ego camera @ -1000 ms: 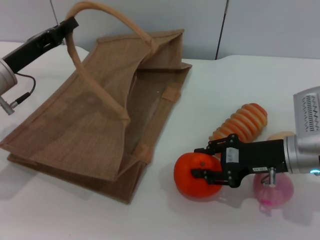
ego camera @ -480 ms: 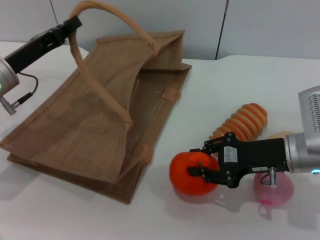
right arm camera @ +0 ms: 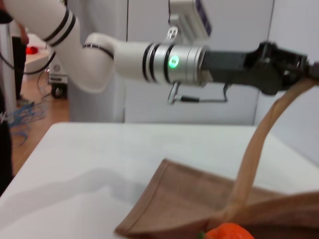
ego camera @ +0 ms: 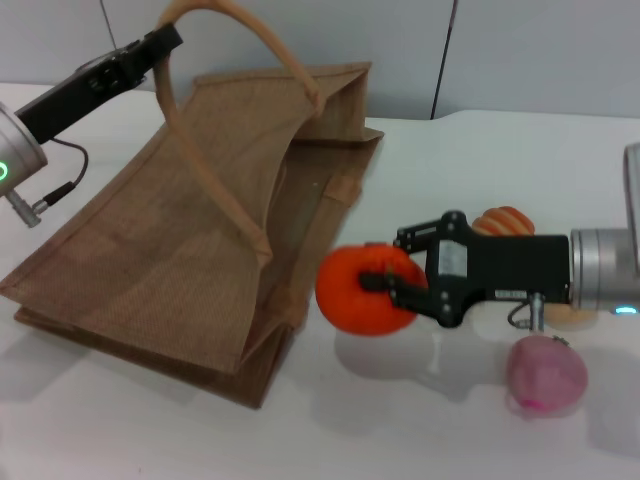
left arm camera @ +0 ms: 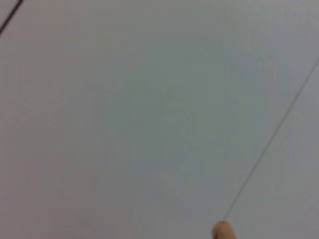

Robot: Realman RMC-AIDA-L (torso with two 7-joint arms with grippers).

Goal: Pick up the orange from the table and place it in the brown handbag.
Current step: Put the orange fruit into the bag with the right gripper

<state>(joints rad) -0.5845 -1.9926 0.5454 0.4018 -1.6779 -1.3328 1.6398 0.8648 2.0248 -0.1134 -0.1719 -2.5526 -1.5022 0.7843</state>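
My right gripper [ego camera: 385, 284] is shut on the orange [ego camera: 360, 291], a glossy red-orange fruit held above the white table [ego camera: 480, 160], just right of the brown handbag [ego camera: 190, 230]. The woven tote lies slumped with its mouth toward the fruit. My left gripper [ego camera: 165, 42] is at the top left, shut on one handbag handle [ego camera: 235, 25] and holding it up. In the right wrist view the orange [right arm camera: 227, 232] peeks in at the lower edge, with the handbag [right arm camera: 199, 204] and its raised handle [right arm camera: 259, 144] beyond. The left wrist view shows only a handle tip [left arm camera: 222, 230].
A ribbed orange-and-cream item [ego camera: 505, 222] lies behind my right arm. A pink round fruit [ego camera: 545, 373] sits on the table in front of it, and a pale beige fruit [ego camera: 570, 316] shows under the wrist. A grey wall stands behind the table.
My right gripper has lifted the orange off the table and carried it left toward the handbag's mouth. My left gripper has pulled the handle slightly higher and to the right.
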